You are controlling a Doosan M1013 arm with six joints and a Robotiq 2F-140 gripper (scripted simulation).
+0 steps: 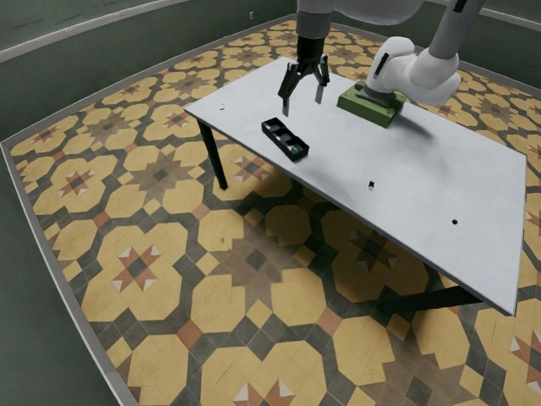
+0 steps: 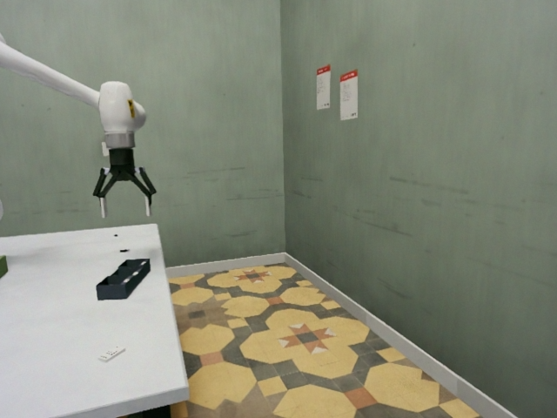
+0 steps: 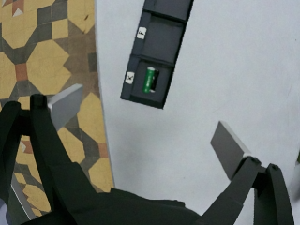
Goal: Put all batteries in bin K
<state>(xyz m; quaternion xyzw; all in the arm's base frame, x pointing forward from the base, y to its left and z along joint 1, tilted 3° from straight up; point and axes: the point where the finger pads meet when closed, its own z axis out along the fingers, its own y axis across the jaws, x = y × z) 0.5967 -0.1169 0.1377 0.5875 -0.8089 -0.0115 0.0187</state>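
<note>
A black strip of three bins [image 1: 275,139] [image 2: 117,290] [image 3: 138,54] stands flat on the white table [image 1: 436,174] near its front edge. A green battery [image 1: 295,150] [image 3: 150,79] lies inside the end bin, whose label reads like a K. The other two bins look empty in the wrist view. My gripper [image 1: 302,105] [image 2: 124,212] [image 3: 149,115] is open wide and empty. It hangs well above the table, a little behind the bin strip and apart from it.
A small white card [image 1: 221,105] [image 2: 110,353] lies near the table's left corner. A small black piece [image 1: 370,184] [image 2: 123,250] and a black dot [image 1: 454,221] [image 2: 116,234] lie farther right. The arm's green base block [image 1: 371,106] stands at the back.
</note>
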